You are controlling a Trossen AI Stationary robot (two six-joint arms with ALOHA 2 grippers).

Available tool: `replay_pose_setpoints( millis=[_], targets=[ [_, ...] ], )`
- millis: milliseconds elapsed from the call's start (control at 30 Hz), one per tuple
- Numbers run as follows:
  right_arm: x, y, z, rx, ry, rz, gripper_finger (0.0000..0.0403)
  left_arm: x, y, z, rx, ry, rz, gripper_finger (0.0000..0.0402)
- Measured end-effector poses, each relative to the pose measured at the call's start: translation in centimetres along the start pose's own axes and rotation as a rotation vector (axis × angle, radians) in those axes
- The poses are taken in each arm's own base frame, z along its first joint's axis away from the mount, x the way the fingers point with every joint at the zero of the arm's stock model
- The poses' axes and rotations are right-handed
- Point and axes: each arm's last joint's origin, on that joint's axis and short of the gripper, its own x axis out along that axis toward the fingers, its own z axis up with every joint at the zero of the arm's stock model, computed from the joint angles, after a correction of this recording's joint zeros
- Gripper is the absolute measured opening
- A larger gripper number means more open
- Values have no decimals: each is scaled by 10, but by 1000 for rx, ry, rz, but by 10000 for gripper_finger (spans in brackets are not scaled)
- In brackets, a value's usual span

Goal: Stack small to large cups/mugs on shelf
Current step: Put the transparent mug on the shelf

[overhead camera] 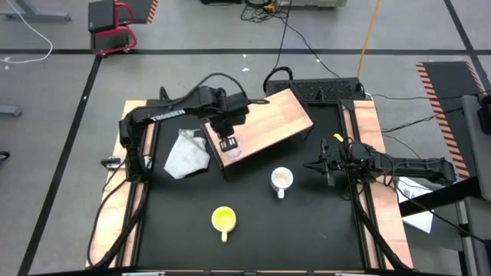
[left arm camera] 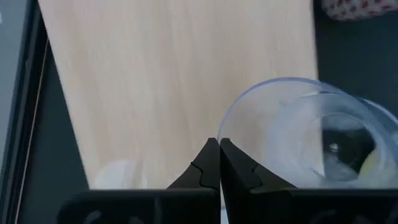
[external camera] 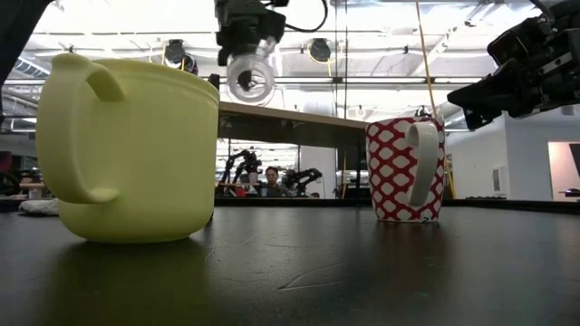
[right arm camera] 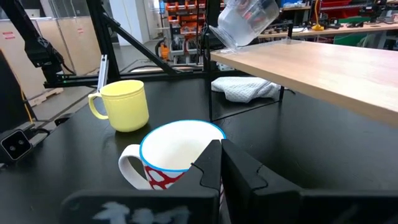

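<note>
My left gripper (overhead camera: pixel 229 144) is over the near left end of the wood-topped shelf (overhead camera: pixel 268 123) and is shut on the small clear glass cup (left arm camera: pixel 311 137). The cup also shows tilted in the right wrist view (right arm camera: pixel 245 22). The white mug with the red pattern (overhead camera: pixel 281 180) stands upright on the black table in front of the shelf. The yellow mug (overhead camera: pixel 223 219) stands upright nearer the front edge. My right gripper (overhead camera: pixel 319 165) is shut and empty, to the right of the white mug and above table height. My left gripper holds the glass cup by its rim (left arm camera: pixel 222 121), with the thin wall between the closed fingertips; one finger seems to be inside and one outside. The fingers point down from above. The cup hangs tilted under the gripper (external camera: pixel 251 80), just over the shelf top; whether it touches it, I cannot tell.
A crumpled white-grey cloth (overhead camera: pixel 186 153) lies on the table by the shelf's left end. Bare black table lies between the two mugs and the front edge. Wooden strips (overhead camera: pixel 368 123) border the table left and right.
</note>
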Motion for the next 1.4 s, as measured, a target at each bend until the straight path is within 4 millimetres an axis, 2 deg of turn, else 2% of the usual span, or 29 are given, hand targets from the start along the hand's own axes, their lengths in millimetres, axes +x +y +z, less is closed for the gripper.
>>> replay_pose_setpoints(
  millis=[133,533,1200,1400],
  targets=[
    [0,0,0,-2,0,0,0,-8,2,-3,11,-17,58,0],
    [0,0,1,-5,-9,0,0,-14,0,-5,54,-37,212,0],
    [0,0,1,-9,-7,0,0,-17,-40,-9,128,-72,262,0],
    [0,0,1,-9,-7,0,0,-17,-45,-10,119,-77,270,0]
  ],
)
